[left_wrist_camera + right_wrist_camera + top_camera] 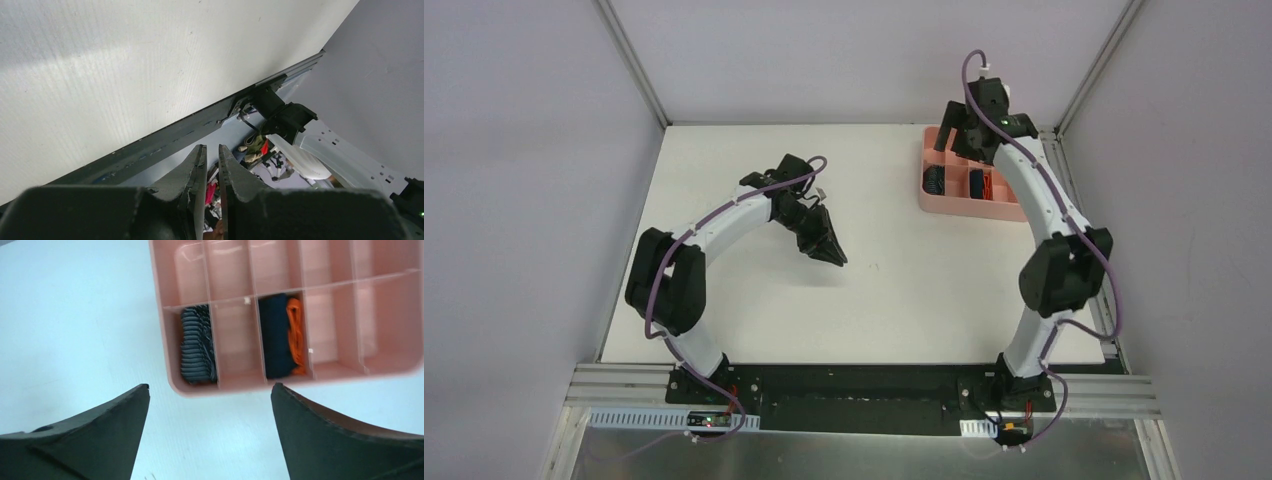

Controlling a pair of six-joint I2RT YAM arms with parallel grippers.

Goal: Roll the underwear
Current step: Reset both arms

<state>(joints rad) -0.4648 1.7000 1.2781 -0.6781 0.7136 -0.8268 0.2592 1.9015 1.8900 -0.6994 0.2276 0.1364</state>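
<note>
Pink tray (380,320) held both rolled pieces, striped briefs (198,345) and navy briefs (278,335), one bare cell between. Right jaws hung wide open above them, empty; left jaws sat nearly closed, empty, over the table (924,300). Unpressed, either roll could spring loose.

Soft, even overhead light fills the top view, leaving the white table (904,300) bright, a faint shadow just beneath the left gripper (832,255), and mild glare on the shiny panel (874,455) behind the arm bases. In the left wrist view, the table ahead of the fingers (192,170) fades from a bright band to a greyer one, and the fingers are dark and soft. In the right wrist view, the table has a bluish cast and the pink tray (350,371) ahead of the right gripper (210,385) looks washed out and slightly blurred.
</note>
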